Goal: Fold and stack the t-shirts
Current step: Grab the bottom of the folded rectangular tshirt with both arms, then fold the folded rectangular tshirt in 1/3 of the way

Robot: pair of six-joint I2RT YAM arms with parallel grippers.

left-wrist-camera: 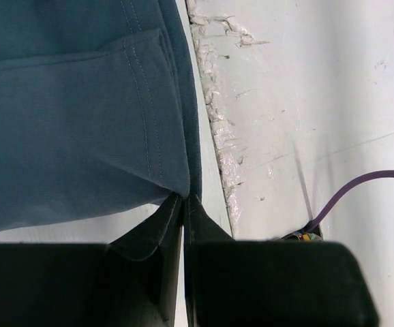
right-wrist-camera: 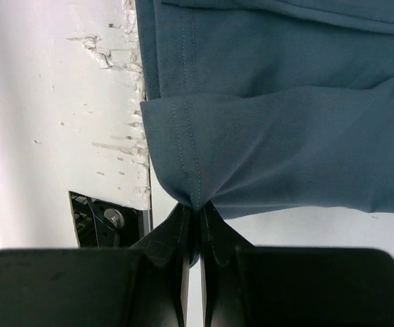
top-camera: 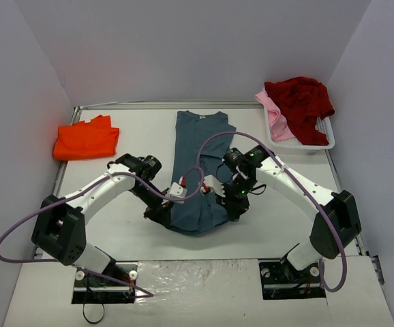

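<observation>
The slate blue-grey t-shirt (top-camera: 198, 160) lies lengthwise in the middle of the table, folded into a narrow strip. My left gripper (top-camera: 161, 211) is shut on its near left corner (left-wrist-camera: 176, 178). My right gripper (top-camera: 232, 206) is shut on its near right corner (right-wrist-camera: 195, 194). Both hold the hem just above the table. The orange t-shirt (top-camera: 84, 138) lies folded at the far left. The dark red t-shirt (top-camera: 300, 101) and the pale pink t-shirt (top-camera: 275, 114) are heaped in the white basket (top-camera: 326, 139) at the far right.
Purple cables (top-camera: 207, 146) loop over the blue-grey shirt between the arms. Grey walls close the table on three sides. The table's near edge has chipped white paint (left-wrist-camera: 217, 129).
</observation>
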